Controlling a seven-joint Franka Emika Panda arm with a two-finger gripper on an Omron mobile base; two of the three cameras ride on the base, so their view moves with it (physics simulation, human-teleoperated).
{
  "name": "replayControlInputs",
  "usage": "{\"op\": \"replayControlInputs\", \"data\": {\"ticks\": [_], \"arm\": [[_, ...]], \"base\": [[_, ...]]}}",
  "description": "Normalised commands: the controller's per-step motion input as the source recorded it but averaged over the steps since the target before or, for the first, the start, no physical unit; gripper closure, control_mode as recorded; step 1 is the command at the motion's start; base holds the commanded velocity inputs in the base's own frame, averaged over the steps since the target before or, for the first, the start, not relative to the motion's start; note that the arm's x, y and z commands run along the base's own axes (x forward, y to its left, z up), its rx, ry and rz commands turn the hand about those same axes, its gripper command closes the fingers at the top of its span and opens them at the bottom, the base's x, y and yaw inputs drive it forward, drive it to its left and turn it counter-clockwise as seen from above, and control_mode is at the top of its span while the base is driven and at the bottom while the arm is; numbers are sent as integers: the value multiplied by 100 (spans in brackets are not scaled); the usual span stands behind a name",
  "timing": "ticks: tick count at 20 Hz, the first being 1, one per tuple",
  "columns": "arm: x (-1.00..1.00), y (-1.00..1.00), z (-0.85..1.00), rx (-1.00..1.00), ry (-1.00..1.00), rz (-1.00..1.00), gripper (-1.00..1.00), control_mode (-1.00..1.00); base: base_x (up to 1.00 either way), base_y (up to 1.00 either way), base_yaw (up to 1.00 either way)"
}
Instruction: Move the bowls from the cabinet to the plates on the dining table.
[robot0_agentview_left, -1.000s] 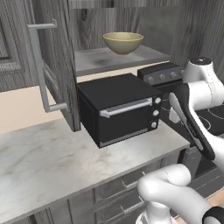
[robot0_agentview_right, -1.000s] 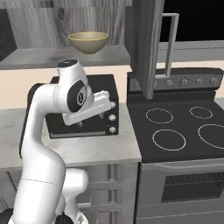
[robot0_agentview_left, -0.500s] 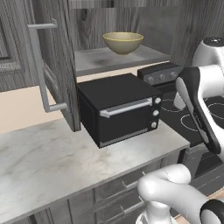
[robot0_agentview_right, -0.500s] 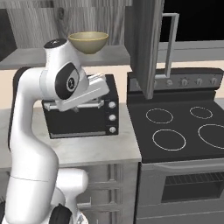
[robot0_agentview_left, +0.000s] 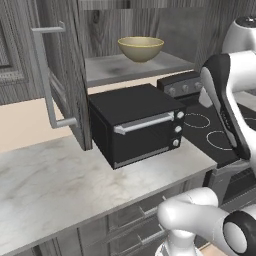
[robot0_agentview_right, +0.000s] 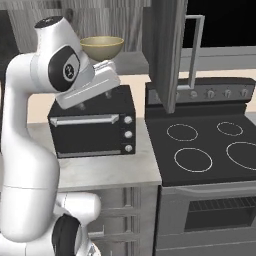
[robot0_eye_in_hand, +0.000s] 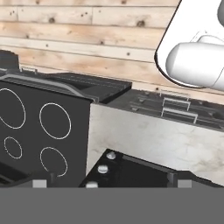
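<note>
Left base view puts one tan bowl (robot0_agentview_left: 140, 48) in the upper middle of the frame, sitting upright on the grey shelf of the open cabinet (robot0_agentview_left: 135, 67), with the cabinet door (robot0_agentview_left: 62, 75) swung out at the left and its long bar handle facing the camera. Directly below the shelf, a black toaster oven (robot0_agentview_left: 137, 125) stands on the marble counter (robot0_agentview_left: 55, 185), and the dark stovetop (robot0_agentview_left: 210, 130) runs off to the right behind the white arm.

In the right base view the same bowl (robot0_agentview_right: 102, 47) shows in the upper left, just above and behind the arm's forearm, which slants across the top of the toaster oven (robot0_agentview_right: 95, 130). The stovetop (robot0_agentview_right: 205, 145) fills the right half, under the other open door (robot0_agentview_right: 167, 50).

The hand view looks down over the stovetop (robot0_eye_in_hand: 35, 127) at left, the counter (robot0_eye_in_hand: 162, 140) in the middle and the knobs of the toaster oven (robot0_eye_in_hand: 105, 164) at the bottom. The fingertips (robot0_eye_in_hand: 39, 183) peek up at the bottom edge, set far apart with nothing between them. The bowl lies well apart from the fingers, up on its shelf.
</note>
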Motion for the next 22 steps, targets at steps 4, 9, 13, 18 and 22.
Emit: {"op": "replayControlInputs", "data": {"ticks": [4, 9, 13, 18, 22], "arm": [[0, 1, 34, 0, -3, 0, -100, -100], [0, 11, 30, -5, -6, 0, -100, -100], [0, 9, 18, -14, -11, 0, -100, -100], [0, 1, 6, -13, -13, 0, -100, -100], [13, 5, 3, -10, -8, 0, -100, -100]], "base": [[0, 0, 0], [0, 0, 0], [0, 0, 0], [0, 0, 0], [0, 0, 0]]}}
